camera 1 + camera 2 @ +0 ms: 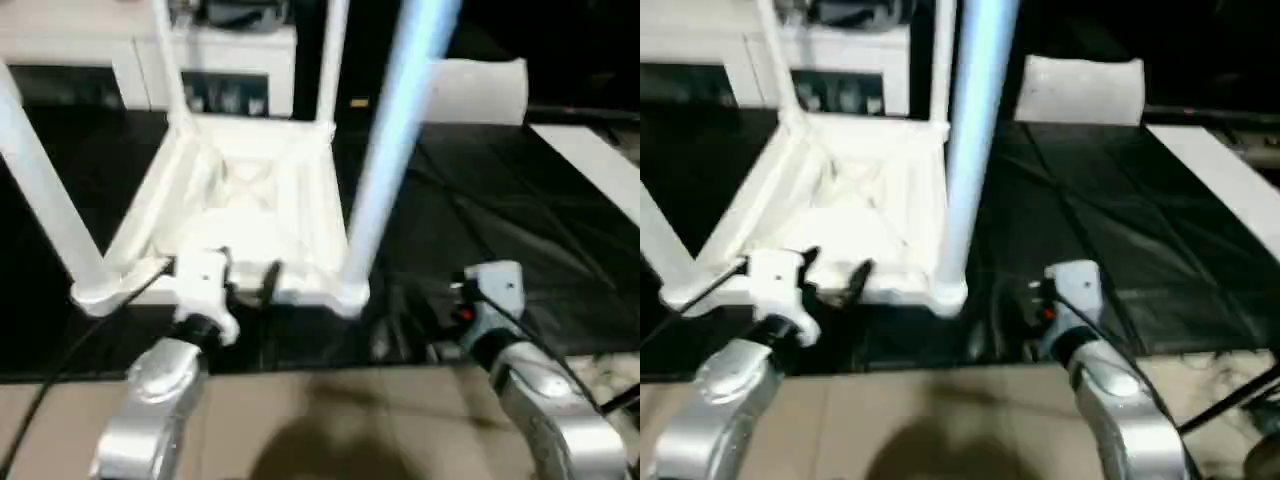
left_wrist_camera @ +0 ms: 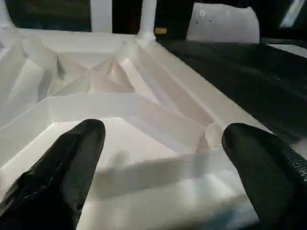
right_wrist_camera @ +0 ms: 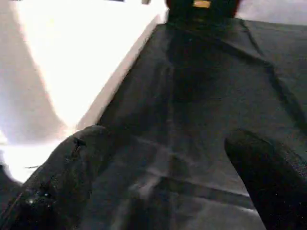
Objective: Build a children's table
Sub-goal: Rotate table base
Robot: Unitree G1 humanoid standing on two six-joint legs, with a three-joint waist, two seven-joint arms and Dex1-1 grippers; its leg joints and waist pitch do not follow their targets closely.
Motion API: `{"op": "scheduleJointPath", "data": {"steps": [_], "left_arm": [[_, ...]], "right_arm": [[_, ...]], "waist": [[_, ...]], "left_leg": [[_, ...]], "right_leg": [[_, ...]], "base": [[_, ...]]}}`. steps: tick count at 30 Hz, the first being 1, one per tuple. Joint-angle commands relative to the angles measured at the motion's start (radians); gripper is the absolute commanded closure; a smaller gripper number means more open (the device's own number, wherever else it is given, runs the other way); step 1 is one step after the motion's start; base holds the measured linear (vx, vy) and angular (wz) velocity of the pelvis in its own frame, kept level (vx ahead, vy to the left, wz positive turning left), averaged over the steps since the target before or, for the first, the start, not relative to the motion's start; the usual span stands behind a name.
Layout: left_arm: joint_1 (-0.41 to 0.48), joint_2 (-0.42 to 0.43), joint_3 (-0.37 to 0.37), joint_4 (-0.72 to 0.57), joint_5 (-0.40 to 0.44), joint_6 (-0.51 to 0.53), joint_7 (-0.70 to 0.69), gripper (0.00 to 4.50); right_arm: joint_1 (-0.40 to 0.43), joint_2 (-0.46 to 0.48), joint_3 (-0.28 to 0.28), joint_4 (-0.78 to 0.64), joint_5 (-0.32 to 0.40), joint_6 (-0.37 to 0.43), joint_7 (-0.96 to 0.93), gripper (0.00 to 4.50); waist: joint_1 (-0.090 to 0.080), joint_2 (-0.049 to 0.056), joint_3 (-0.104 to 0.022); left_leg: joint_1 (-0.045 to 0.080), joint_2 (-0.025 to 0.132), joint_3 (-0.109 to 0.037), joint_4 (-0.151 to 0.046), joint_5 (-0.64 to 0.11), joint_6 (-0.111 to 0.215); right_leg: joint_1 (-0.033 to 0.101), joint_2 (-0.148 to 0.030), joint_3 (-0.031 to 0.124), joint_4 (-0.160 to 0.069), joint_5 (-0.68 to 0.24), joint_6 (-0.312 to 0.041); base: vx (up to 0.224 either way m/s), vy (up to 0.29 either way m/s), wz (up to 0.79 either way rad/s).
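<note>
The children's table (image 1: 245, 200) lies upside down on a black cloth (image 1: 500, 200), ribbed underside facing up. White legs rise from its corner sockets: one at the near right (image 1: 395, 130), one at the near left (image 1: 40, 190), two thinner-looking ones at the far corners (image 1: 170, 60). My left gripper (image 1: 248, 275) hovers at the table's near edge, open, its black fingers (image 2: 72, 163) spread over the rim and ribs with nothing between them. My right gripper (image 3: 163, 163) stands open over bare cloth to the right of the near right leg, holding nothing.
A white cabinet (image 1: 150, 60) stands behind the table. A pale block (image 1: 480, 90) sits at the back right, and a flat white panel (image 1: 590, 160) lies along the right side. Brown floor (image 1: 330, 420) runs in front of the cloth.
</note>
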Motion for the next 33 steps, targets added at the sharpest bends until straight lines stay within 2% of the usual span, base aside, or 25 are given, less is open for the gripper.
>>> {"op": "scheduleJointPath", "data": {"steps": [1, 2, 3, 4, 5, 6, 7, 8, 9, 10, 11, 12, 13, 14, 16, 17, 19, 21, 22, 24, 25, 27, 29, 31, 33], "left_arm": [[0.0, -0.009, -0.022, -0.02, 0.008, 0.01, 0.004, 0.05], [0.003, -0.007, -0.024, -0.025, 0.008, 0.013, 0.007, 0.05], [0.004, -0.007, -0.024, -0.028, 0.008, 0.015, 0.008, 0.05], [0.005, -0.008, -0.023, -0.034, 0.007, 0.019, 0.009, 0.05], [0.006, -0.01, -0.021, -0.037, 0.009, 0.024, 0.01, 0.05], [0.006, -0.009, -0.016, -0.039, 0.009, 0.029, 0.01, 0.05], [0.006, -0.009, -0.016, -0.039, 0.009, 0.029, 0.01, 0.05], [0.009, -0.013, -0.015, -0.038, 0.004, 0.02, 0.006, 0.05], [0.011, -0.014, -0.015, -0.04, 0.003, 0.021, 0.006, 0.05], [0.013, -0.013, -0.016, -0.042, 0.005, 0.027, 0.008, 0.05], [0.014, -0.012, -0.017, -0.043, 0.006, 0.029, 0.006, 0.05], [0.015, -0.01, -0.019, -0.044, 0.006, 0.03, 0.006, 0.05], [0.015, -0.009, -0.02, -0.044, 0.004, 0.032, 0.006, 0.05], [0.013, -0.005, -0.021, -0.044, 0.003, 0.037, 0.002, 0.05], [0.003, 0.016, -0.027, -0.04, -0.002, 0.048, -0.03, 0.05], [0.003, 0.016, -0.027, -0.04, -0.002, 0.048, -0.03, 0.05], [-0.024, 0.041, -0.034, -0.018, -0.042, 0.046, -0.115, 0.05], [-0.059, 0.078, -0.063, 0.009, -0.04, 0.048, -0.184, 0.05], [-0.08, 0.101, -0.082, 0.027, -0.031, 0.047, -0.218, 0.05], [-0.146, 0.156, -0.13, 0.092, -0.01, 0.052, -0.303, 0.05], [-0.163, 0.169, -0.141, 0.108, -0.005, 0.051, -0.324, 0.05], [-0.235, 0.211, -0.179, 0.178, 0.011, 0.052, -0.412, 0.05], [-0.268, 0.227, -0.193, 0.213, 0.02, 0.058, -0.443, 0.05], [-0.312, 0.246, -0.212, 0.268, 0.048, 0.045, -0.471, 0.05], [-0.35, 0.252, -0.218, 0.319, 0.059, 0.034, -0.48, 0.05]], "right_arm": [[0.001, -0.027, 0.007, -0.008, -0.011, 0.012, 0.017, 0.0], [-0.001, -0.03, 0.008, -0.008, -0.017, 0.016, 0.012, 0.0], [-0.002, -0.026, 0.003, -0.006, -0.018, 0.017, 0.005, 0.0], [-0.003, -0.013, -0.014, -0.003, -0.012, 0.009, -0.007, 0.0], [-0.002, 0.0, -0.031, -0.002, 0.003, 0.003, -0.013, 0.0], [-0.002, 0.011, -0.04, -0.003, 0.014, 0.005, -0.016, 0.0], [-0.002, 0.011, -0.04, -0.003, 0.014, 0.005, -0.016, 0.0], [-0.001, -0.001, -0.03, -0.002, 0.005, 0.002, -0.007, 0.0], [0.001, -0.014, -0.018, 0.001, -0.006, -0.002, 0.003, 0.0], [0.002, -0.021, -0.013, 0.002, -0.009, -0.003, 0.007, 0.0], [0.004, -0.027, -0.005, 0.002, -0.014, -0.008, 0.011, 0.0], [0.005, -0.032, 0.0, 0.002, -0.018, -0.011, 0.014, 0.0], [0.007, -0.033, 0.003, 0.001, -0.02, -0.013, 0.015, 0.0], [0.009, -0.029, 0.003, 0.0, -0.024, -0.014, 0.015, 0.0], [0.012, -0.024, 0.002, -0.001, -0.036, -0.023, 0.011, 0.0], [0.012, -0.024, 0.002, -0.001, -0.036, -0.023, 0.011, 0.0], [0.007, -0.031, 0.0, 0.013, -0.037, -0.03, 0.005, 0.0], [0.001, -0.039, -0.004, 0.026, -0.035, -0.034, 0.008, 0.0], [-0.003, -0.043, -0.005, 0.031, -0.036, -0.038, 0.011, 0.0], [-0.015, -0.063, 0.004, 0.039, -0.047, -0.047, 0.032, 0.0], [-0.019, -0.068, 0.009, 0.041, -0.051, -0.05, 0.04, 0.0], [-0.032, -0.1, 0.031, 0.044, -0.064, -0.056, 0.078, 0.0], [-0.035, -0.111, 0.036, 0.047, -0.061, -0.074, 0.101, 0.0], [-0.038, -0.123, 0.039, 0.049, -0.052, -0.086, 0.127, 0.0], [-0.04, -0.134, 0.043, 0.049, -0.05, -0.084, 0.138, 0.0]], "waist": [[0.011, 0.008, -0.053], [0.027, 0.0, -0.057], [0.04, 0.012, -0.063], [0.03, 0.027, -0.065], [0.02, 0.042, -0.068], [-0.023, 0.081, -0.087], [-0.031, 0.064, -0.079], [-0.012, 0.053, -0.068], [-0.022, 0.027, -0.074], [-0.003, -0.034, -0.064], [0.009, -0.008, -0.047], [0.006, -0.032, -0.054], [0.01, -0.028, -0.062], [0.009, -0.023, -0.056], [-0.002, 0.007, -0.034], [-0.005, 0.008, -0.028], [-0.015, 0.009, -0.016], [-0.016, 0.006, -0.013], [-0.015, 0.006, -0.012], [-0.016, 0.026, -0.014], [-0.017, 0.018, -0.015], [-0.017, 0.019, -0.018], [-0.02, 0.021, -0.017], [-0.021, 0.026, -0.017], [-0.025, 0.024, -0.018]], "left_leg": [[-0.035, 0.0, -0.007, -0.037, 0.095, 0.311], [-0.1, -0.014, -0.004, -0.011, 0.104, 0.257], [-0.153, -0.012, -0.025, 0.009, 0.151, 0.273], [-0.142, -0.008, -0.045, -0.008, 0.239, 0.284], [-0.096, -0.009, -0.062, -0.02, 0.316, 0.317], [0.182, 0.121, -0.194, -0.017, 0.559, 0.379], [0.165, 0.148, -0.224, 0.001, 1.101, 0.467], [0.134, 0.14, -0.17, 0.005, 1.197, 0.444], [0.079, 0.099, -0.126, 0.0, 1.235, 0.388], [0.007, -0.023, -0.032, 0.019, 0.806, 0.278], [-0.013, -0.06, -0.023, 0.032, 0.622, 0.245], [-0.053, -0.023, -0.041, -0.008, 0.424, 0.195], [-0.051, -0.009, -0.046, -0.024, 0.329, 0.147], [-0.047, -0.006, -0.044, -0.03, 0.27, 0.134], [-0.043, 0.024, -0.045, -0.063, 0.041, 0.079], [-0.04, 0.029, -0.043, -0.07, -0.038, 0.06], [-0.033, 0.031, -0.042, -0.084, -0.27, -0.012], [-0.025, 0.027, -0.04, -0.085, -0.337, -0.031], [-0.022, 0.025, -0.039, -0.085, -0.344, -0.032], [-0.032, 0.026, -0.044, -0.09, -0.333, -0.039], [-0.038, 0.024, -0.044, -0.091, -0.338, -0.037], [-0.039, 0.021, -0.042, -0.088, -0.313, -0.034], [-0.051, 0.025, -0.041, -0.09, -0.281, -0.032], [-0.045, 0.022, -0.039, -0.086, -0.287, -0.027], [-0.05, 0.022, -0.04, -0.086, -0.277, -0.025]], "right_leg": [[0.065, -0.066, 0.065, -0.081, 0.208, -0.189], [0.119, -0.084, 0.097, -0.106, 0.208, -0.179], [0.156, -0.116, 0.065, -0.117, 0.245, -0.119], [0.148, -0.073, 0.008, -0.098, 0.313, -0.069], [0.125, -0.033, -0.024, -0.083, 0.335, -0.046], [-0.138, 0.008, -0.04, 0.05, 0.068, 0.004], [-0.174, -0.031, -0.003, 0.08, 0.02, 0.088], [-0.194, -0.046, 0.019, 0.069, 0.102, 0.114], [-0.178, -0.07, 0.058, 0.033, 0.292, 0.107], [-0.125, -0.07, 0.1, -0.075, 0.478, 0.084], [-0.109, -0.096, 0.129, -0.053, 0.525, 0.028], [-0.053, -0.109, 0.135, -0.054, 0.589, -0.047], [-0.037, -0.096, 0.114, -0.046, 0.555, -0.083], [-0.044, -0.09, 0.109, -0.052, 0.485, -0.099], [-0.053, -0.079, 0.091, -0.074, 0.091, -0.162], [-0.058, -0.075, 0.088, -0.083, -0.016, -0.161], [-0.077, -0.067, 0.084, -0.108, -0.335, -0.086], [-0.096, -0.063, 0.081, -0.125, -0.447, -0.028], [-0.103, -0.061, 0.081, -0.129, -0.462, -0.007], [-0.095, -0.063, 0.081, -0.124, -0.426, -0.007], [-0.093, -0.063, 0.076, -0.131, -0.459, 0.011], [-0.095, -0.065, 0.078, -0.134, -0.46, 0.013], [-0.088, -0.069, 0.079, -0.129, -0.421, -0.015], [-0.096, -0.07, 0.079, -0.135, -0.453, -0.013], [-0.092, -0.07, 0.077, -0.135, -0.452, -0.021]], "base": [[0.117, 0.03, 0.05], [0.117, 0.03, 0.05], [0.123, 0.027, 0.13], [0.133, 0.015, 0.35], [0.133, 0.015, 0.35], [0.253, -0.055, 0.25], [0.262, -0.088, 0.12], [0.262, -0.088, 0.12], [0.051, -0.057, 0.11], [0.01, -0.072, 0.22], [0.01, -0.072, 0.22], [0.025, -0.064, 0.16], [-0.066, -0.036, -0.02], [-0.066, -0.036, -0.02], [-0.109, -0.029, -0.01], [-0.116, -0.025, -0.03], [-0.128, -0.009, -0.02], [-0.12, -0.005, 0.01], [-0.091, -0.008, 0.06], [-0.091, -0.004, 0.03], [-0.096, 0.009, -0.04], [-0.085, 0.008, -0.02], [-0.061, 0.004, -0.01], [0.0, 0.0, 0.0], [0.0, 0.0, 0.0]]}}
